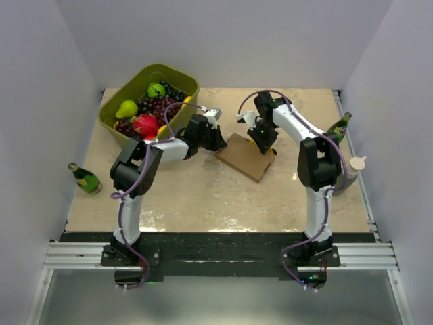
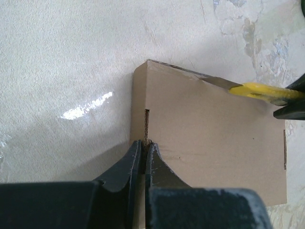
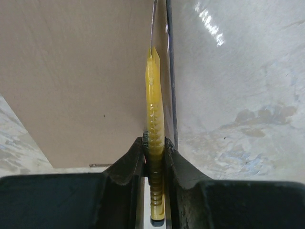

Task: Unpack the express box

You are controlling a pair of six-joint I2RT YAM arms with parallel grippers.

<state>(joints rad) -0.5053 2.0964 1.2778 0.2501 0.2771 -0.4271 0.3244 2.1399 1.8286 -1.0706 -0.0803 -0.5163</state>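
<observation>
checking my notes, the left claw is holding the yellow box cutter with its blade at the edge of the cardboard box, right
No, the right claw holds the yellow box cutter, blade at the edge of the cardboard box; the right wrist view shows it.

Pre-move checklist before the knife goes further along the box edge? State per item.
1. Knife grip: right gripper is shut on the yellow knife, handle straight between the fingers. ok.
2. Blade placement: blade lies along one edge of the express box. ok.
3. Blade depth in the seam: cannot tell.
4. Box steadied: left gripper is shut, tips at the box's edge; whether it presses down, cannot tell.
5. Left fingers out of the blade's way: they sit at a different edge, apart from it. ok.
6. Box flat on the table, top closed. ok.
</observation>
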